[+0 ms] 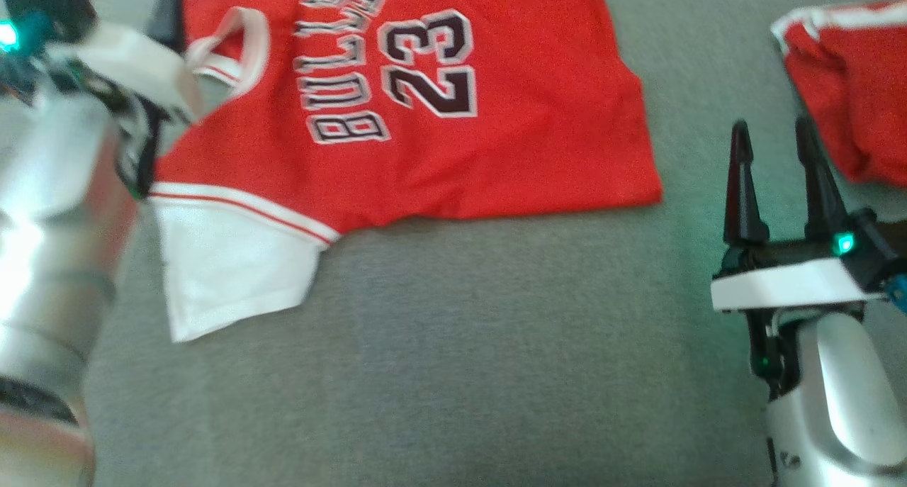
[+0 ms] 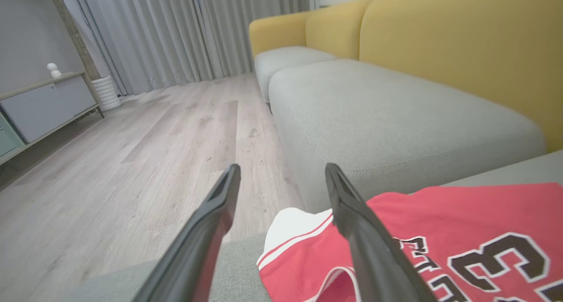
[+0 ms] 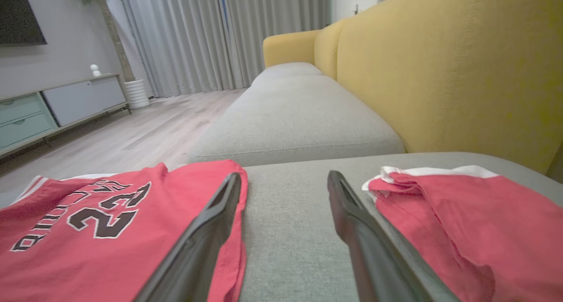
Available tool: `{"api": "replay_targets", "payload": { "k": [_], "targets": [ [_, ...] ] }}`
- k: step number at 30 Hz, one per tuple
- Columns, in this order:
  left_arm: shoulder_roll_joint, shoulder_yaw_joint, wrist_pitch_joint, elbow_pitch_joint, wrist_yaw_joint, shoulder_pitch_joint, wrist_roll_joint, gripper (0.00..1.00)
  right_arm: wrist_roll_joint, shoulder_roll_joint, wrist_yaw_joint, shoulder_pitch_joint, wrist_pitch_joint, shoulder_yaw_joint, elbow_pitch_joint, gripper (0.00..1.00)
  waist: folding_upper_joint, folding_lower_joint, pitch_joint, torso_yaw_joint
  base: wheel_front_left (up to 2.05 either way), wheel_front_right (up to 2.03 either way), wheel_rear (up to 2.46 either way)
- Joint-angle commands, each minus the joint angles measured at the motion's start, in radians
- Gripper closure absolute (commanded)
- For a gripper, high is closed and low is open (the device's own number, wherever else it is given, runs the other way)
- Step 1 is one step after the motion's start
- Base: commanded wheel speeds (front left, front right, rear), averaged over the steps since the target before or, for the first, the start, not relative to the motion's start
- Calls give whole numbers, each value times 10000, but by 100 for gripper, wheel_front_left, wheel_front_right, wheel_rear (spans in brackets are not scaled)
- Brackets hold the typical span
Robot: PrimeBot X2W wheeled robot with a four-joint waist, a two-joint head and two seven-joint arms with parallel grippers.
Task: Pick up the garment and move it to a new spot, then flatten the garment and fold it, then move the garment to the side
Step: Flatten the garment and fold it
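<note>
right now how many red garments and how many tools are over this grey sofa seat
red garments: 2 (numbered jersey, second red garment with white trim)
tools: 2 (left tool, right tool, both open and holding nothing)
total: 4

Grey sofa seat [image 1: 496,345] with yellow backrest [image 3: 462,73]; wooden floor [image 2: 132,139], grey curtains [image 2: 167,29], low cabinet [image 3: 66,104] against wall, white ribbed pot [image 2: 107,92] beside it
</note>
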Motion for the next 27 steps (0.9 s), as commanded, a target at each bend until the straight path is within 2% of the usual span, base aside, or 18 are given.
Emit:
{"api": "replay_targets", "payload": {
  "k": [1, 7, 10, 16, 21, 27],
  "targets": [
    [399, 792, -116, -1151, 239, 481, 5, 0, -112, -18, -9, 149, -63, 88, -231, 0, -1, 2, -868, 856, 0, 0, 0],
    [294, 2019, -120, -4058, 628, 3544, 496, 0, -167, -18, -9, 694, -63, -40, -138, 0, -1, 2, -1535, 1391, 0, 0, 0],
    [168, 2401, -120, -5293, 817, 4906, 1082, 0, -145, -18, -9, 914, -63, -46, -109, 0, -1, 2, -1762, 1533, 0, 0, 0],
    [-360, 3116, -121, -6781, 1110, 6826, 1804, 0, -7, -18, -9, 1193, -63, 71, -96, 0, -1, 2, -1980, 1624, 0, 0, 0],
    [-1023, 3818, -121, -7206, 1192, 8116, 2113, 0, 155, -18, -9, 1308, -63, 210, -118, 0, -1, 2, -1994, 1609, 0, 0, 0],
    [-1134, 4119, -105, -6338, 1127, 8350, 2686, 0, 205, -18, -9, 1217, -63, 305, -170, 0, -1, 2, -1838, 1509, 0, 0, 0]
  ]
}}
